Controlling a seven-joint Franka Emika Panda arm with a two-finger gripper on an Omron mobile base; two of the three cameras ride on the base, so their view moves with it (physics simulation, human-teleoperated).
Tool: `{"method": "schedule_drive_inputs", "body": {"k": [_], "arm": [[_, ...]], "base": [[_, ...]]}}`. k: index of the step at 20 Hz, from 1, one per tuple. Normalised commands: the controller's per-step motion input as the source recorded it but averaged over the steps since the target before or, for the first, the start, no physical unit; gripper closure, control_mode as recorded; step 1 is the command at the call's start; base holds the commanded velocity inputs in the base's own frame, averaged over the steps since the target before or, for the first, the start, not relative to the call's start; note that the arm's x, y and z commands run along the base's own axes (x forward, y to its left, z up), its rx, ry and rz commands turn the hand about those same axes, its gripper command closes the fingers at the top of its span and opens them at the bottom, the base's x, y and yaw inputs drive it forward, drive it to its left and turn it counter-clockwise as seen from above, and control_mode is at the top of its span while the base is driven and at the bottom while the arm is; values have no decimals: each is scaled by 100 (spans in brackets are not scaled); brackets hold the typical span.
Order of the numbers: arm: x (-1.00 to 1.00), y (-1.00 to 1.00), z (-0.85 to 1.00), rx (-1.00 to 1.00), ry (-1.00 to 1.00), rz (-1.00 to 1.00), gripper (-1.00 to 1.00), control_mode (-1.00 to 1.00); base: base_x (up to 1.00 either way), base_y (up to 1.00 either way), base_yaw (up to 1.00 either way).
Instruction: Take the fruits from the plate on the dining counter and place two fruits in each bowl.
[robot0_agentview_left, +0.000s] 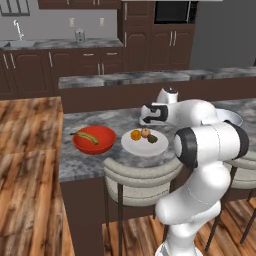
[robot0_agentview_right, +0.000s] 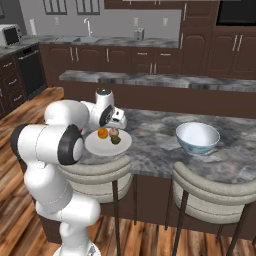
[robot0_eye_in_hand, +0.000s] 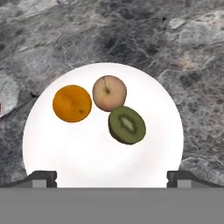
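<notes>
On the dining counter (robot0_agentview_left: 100, 120) the white plate (robot0_agentview_left: 142, 147) (robot0_eye_in_hand: 87, 153) holds three fruits close together: an orange (robot0_agentview_left: 135, 134) (robot0_eye_in_hand: 72, 103), a reddish-pink apple (robot0_agentview_left: 145, 132) (robot0_eye_in_hand: 109, 93) and a cut green fruit (robot0_agentview_left: 152, 139) (robot0_eye_in_hand: 127, 125). A yellow-green banana (robot0_agentview_left: 87, 136) lies in the red bowl (robot0_agentview_left: 95, 148) just left of the plate. Further right stands the white-blue bowl (robot0_agentview_right: 197, 137), with nothing visible in it. My gripper (robot0_agentview_left: 142, 117) (robot0_agentview_right: 121, 120) (robot0_eye_in_hand: 111, 178) hovers open above the plate, holding nothing.
Two padded stools (robot0_agentview_left: 140, 172) (robot0_agentview_right: 215, 187) stand against the counter's near edge, beside my arm. A brown wood-plank surface (robot0_agentview_left: 27, 150) adjoins the counter on the left. A second stone counter (robot0_agentview_left: 150, 77) runs behind.
</notes>
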Motion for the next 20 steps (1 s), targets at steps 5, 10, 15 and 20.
{"method": "schedule_drive_inputs", "body": {"k": [5, 10, 15, 20], "arm": [[2, -12, -31, 0, 13, 8, -100, -100], [23, -1, -25, 0, 10, 26, -100, -100], [36, -1, -24, 0, 13, 26, -100, -100], [30, -1, -16, 0, 12, 16, -100, -100]], "base": [[0, 0, 0], [0, 0, 0], [0, 0, 0], [0, 0, 0]]}}
